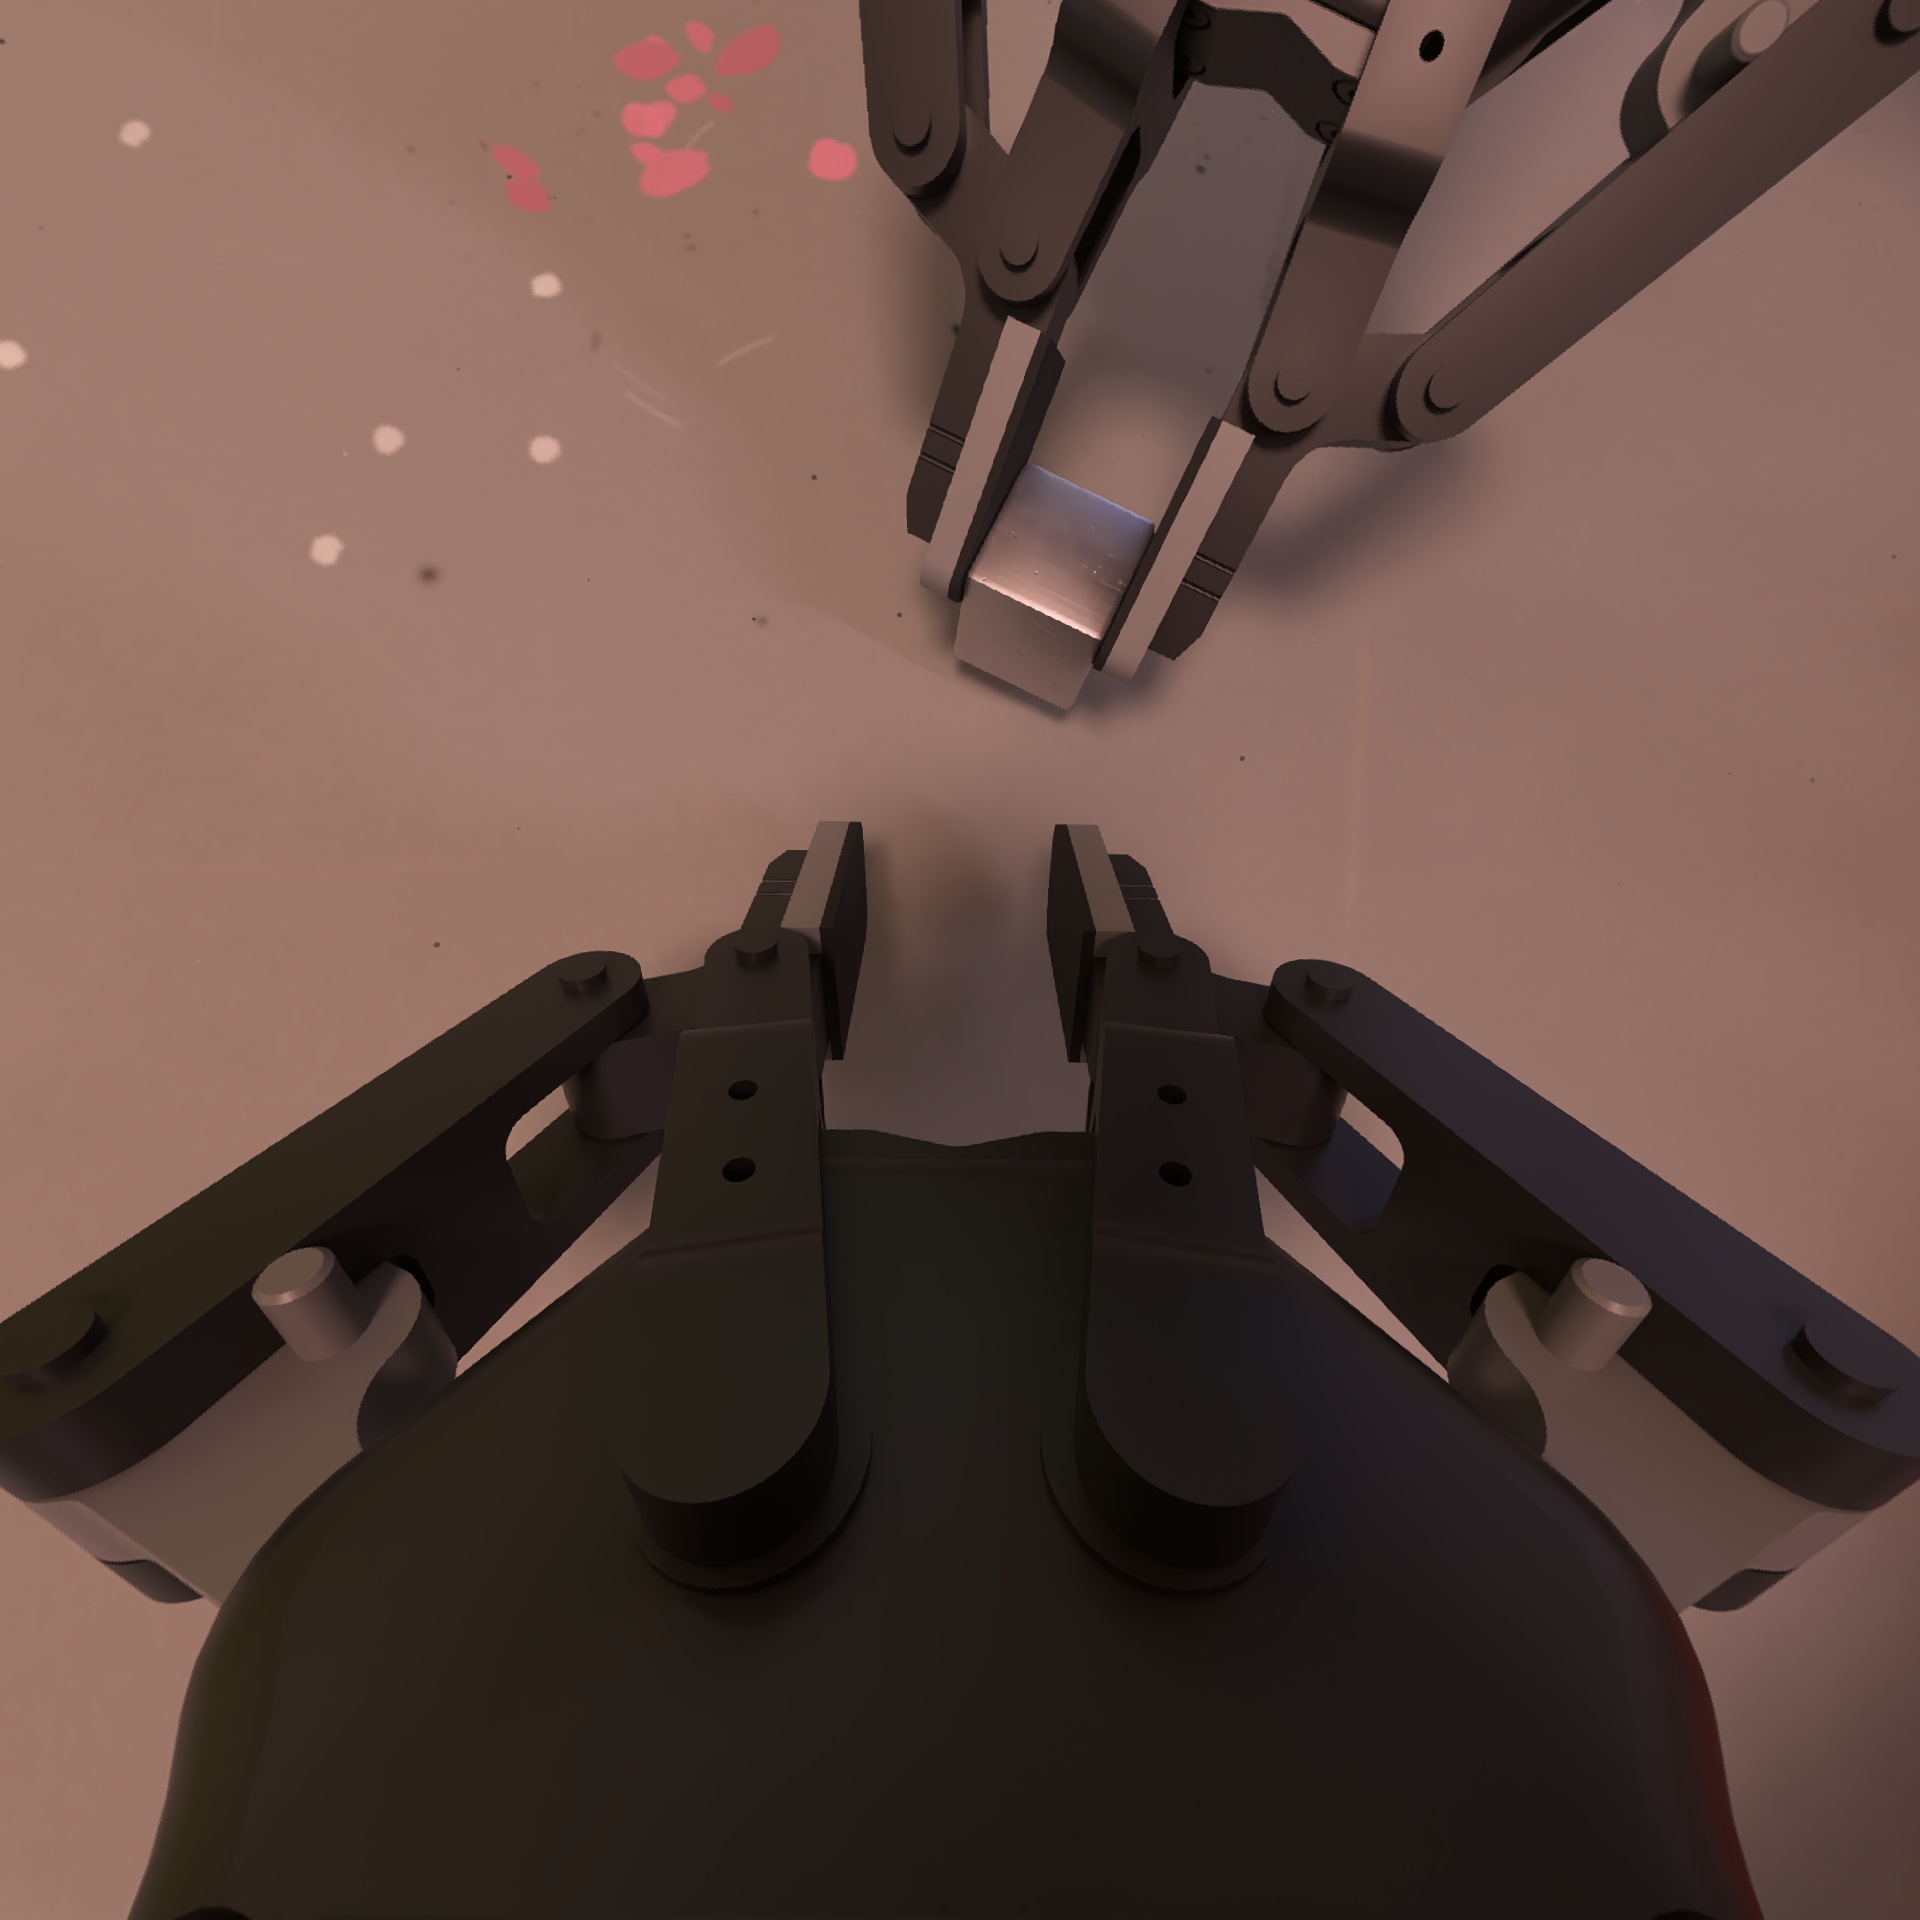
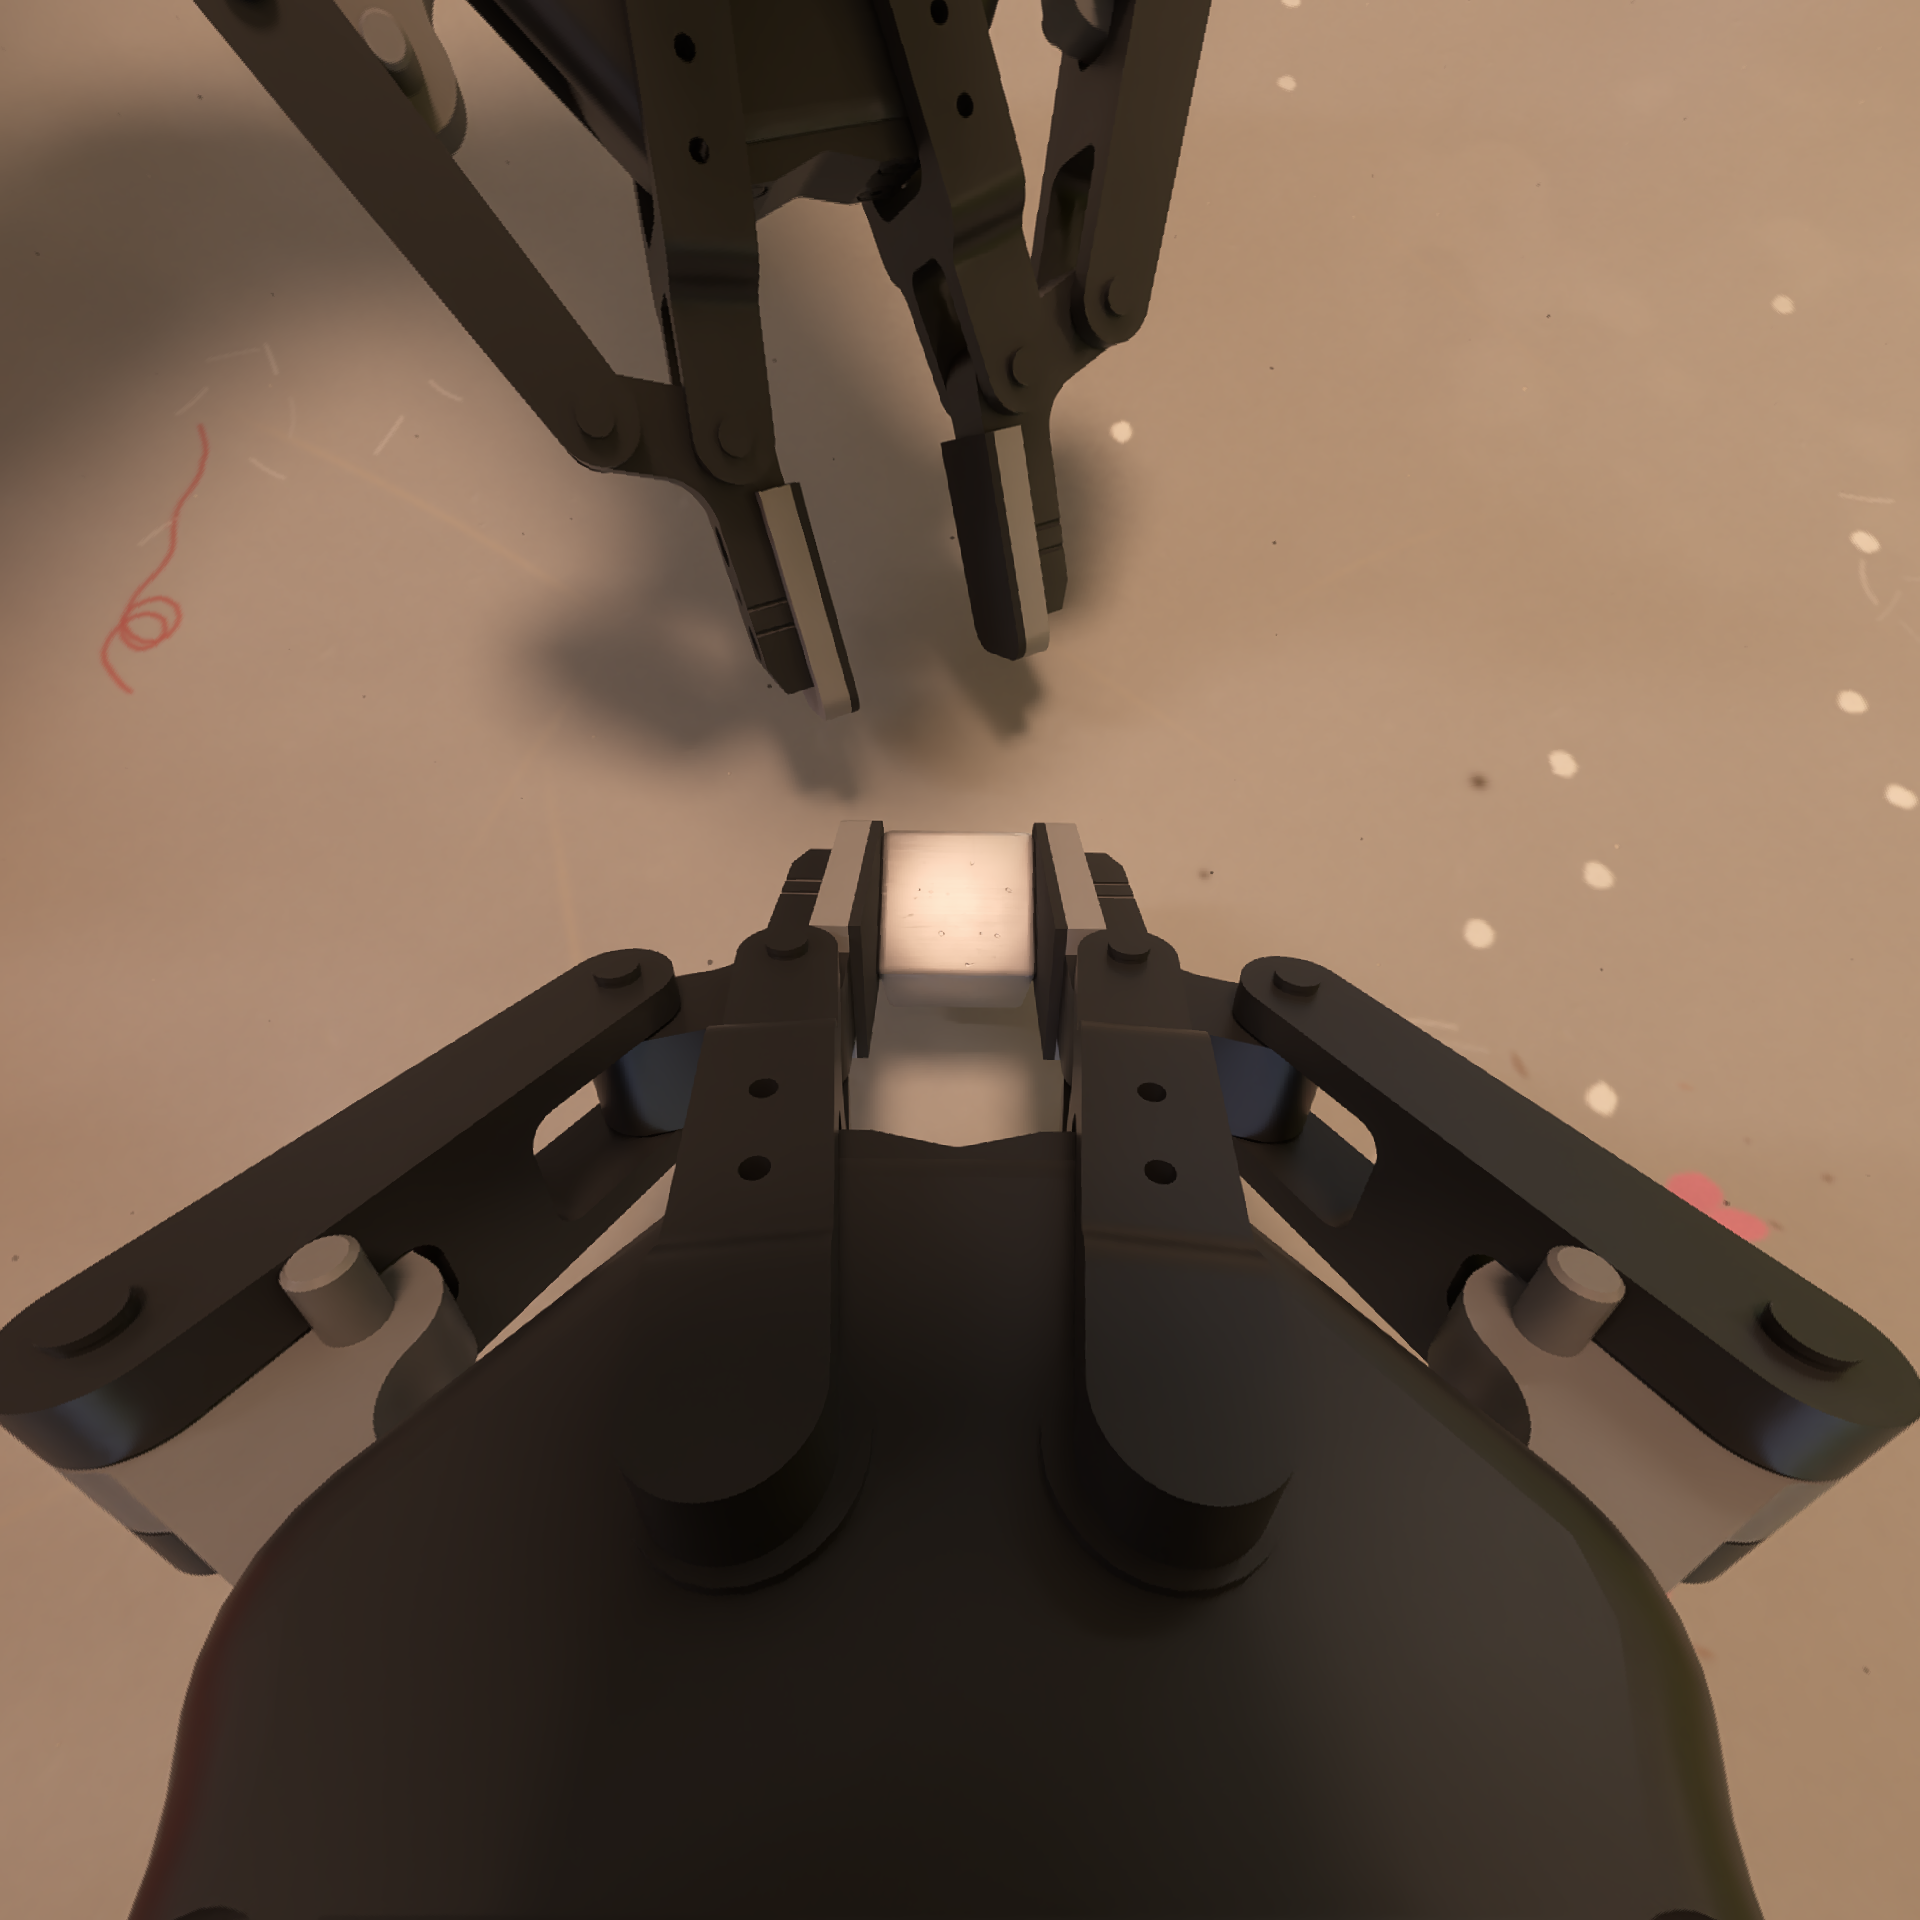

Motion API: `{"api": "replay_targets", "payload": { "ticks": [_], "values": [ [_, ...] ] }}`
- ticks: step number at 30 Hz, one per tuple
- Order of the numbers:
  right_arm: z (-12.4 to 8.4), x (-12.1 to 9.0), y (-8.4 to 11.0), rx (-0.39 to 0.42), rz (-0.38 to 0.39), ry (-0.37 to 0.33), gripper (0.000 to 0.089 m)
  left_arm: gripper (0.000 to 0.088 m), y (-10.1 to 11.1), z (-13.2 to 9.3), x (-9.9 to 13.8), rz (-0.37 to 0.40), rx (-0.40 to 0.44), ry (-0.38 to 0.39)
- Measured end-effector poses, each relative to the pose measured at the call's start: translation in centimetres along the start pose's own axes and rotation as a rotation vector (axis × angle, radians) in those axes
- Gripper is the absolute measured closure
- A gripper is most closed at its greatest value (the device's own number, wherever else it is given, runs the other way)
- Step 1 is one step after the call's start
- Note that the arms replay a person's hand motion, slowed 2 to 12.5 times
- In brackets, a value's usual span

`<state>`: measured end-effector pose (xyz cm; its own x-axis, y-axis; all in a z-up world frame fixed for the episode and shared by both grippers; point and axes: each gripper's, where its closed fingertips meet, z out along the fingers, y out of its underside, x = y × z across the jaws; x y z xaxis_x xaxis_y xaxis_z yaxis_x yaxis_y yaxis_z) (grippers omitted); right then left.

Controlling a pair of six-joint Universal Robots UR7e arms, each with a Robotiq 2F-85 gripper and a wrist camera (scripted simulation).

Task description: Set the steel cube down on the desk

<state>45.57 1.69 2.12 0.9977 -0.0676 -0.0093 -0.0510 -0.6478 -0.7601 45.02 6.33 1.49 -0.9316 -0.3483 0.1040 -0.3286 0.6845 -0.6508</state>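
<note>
1. Tan desk (image 1: 312, 779), scuffed with fine pale scratches, scattered white dots (image 1: 543, 449) and a cluster of pink blotches (image 1: 665, 125). A thin red squiggle (image 2: 145, 613) is drawn on it, off to the side in the right wrist view.
2. Writing or brands: none readable on desk, cube or grippers.
3. Steel cube (image 2: 956, 914): small, brushed metal, bright on its upper face. It sits squarely between the pads of the right gripper (image 2: 956, 904), near their tips, both pads pressed flat against opposite faces.
4. From the left wrist view the same cube (image 1: 1049, 582) pokes slightly past the right gripper (image 1: 1055, 613) fingertips, tips angled down toward the desk. Cannot tell whether the cube's lower edge touches the surface or hangs just above it.
5. Left gripper (image 1: 956, 883): fingers parted with a clear gap, nothing between them. It faces the right gripper, near but apart; its own tips (image 2: 914, 665) cast a shadow on the desk just beside the cube.
</note>
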Motion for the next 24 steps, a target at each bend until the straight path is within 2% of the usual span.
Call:
{"api": "replay_targets", "payload": {
  "ticks": [11, 24],
  "values": [
    [0.14, -0.02, 0.07, 0.031, 0.041, -0.025, 0.0643, 0.0560, 0.05, 0.00, -0.03, -0.005, -0.008, -0.007],
    [0.12, 0.05, 0.08, 0.035, 0.044, -0.020, 0.0643, 0.0559, 0.08, 0.03, 0.00, -0.012, -0.018, -0.007]
  ]
}}
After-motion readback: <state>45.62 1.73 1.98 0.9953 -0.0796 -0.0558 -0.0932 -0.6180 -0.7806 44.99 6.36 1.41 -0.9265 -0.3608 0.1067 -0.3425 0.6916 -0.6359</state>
